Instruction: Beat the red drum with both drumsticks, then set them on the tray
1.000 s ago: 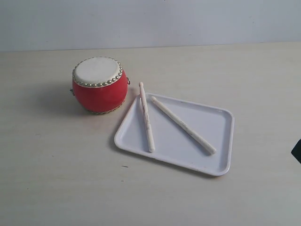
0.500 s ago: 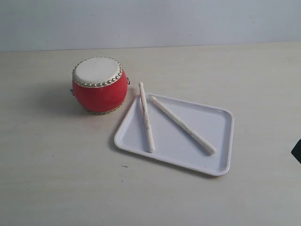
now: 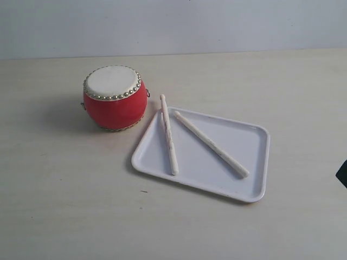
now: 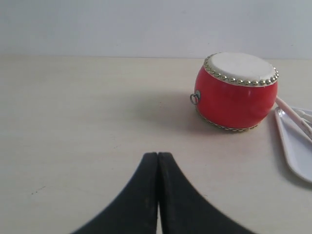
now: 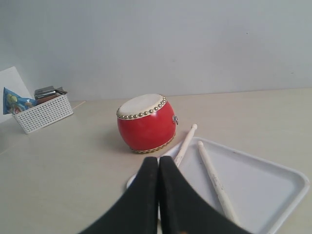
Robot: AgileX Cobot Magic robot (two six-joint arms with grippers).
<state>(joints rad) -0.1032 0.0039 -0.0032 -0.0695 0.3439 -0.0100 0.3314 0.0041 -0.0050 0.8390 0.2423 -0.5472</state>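
The red drum (image 3: pixel 114 98) stands upright on the table, left of the white tray (image 3: pixel 246 149). Both drumsticks lie in the tray: one (image 3: pixel 168 137) pokes its rounded tip over the rim toward the drum, the other (image 3: pixel 211 144) lies diagonally across the middle. The left wrist view has the drum (image 4: pixel 236 92) ahead of my left gripper (image 4: pixel 158 155), which is shut and empty above bare table. My right gripper (image 5: pixel 159 160) is shut and empty too, with the drum (image 5: pixel 146 124), tray (image 5: pixel 273 180) and sticks (image 5: pixel 185 144) (image 5: pixel 214 178) in front of it. Only the tip of my right gripper appears in the exterior view.
A white mesh basket (image 5: pixel 41 114) holding small items sits far off at the table's edge beside a blue packet (image 5: pixel 12 101). The dark tip of my right gripper pokes in at the exterior view's right edge. A pale wall backs the table.
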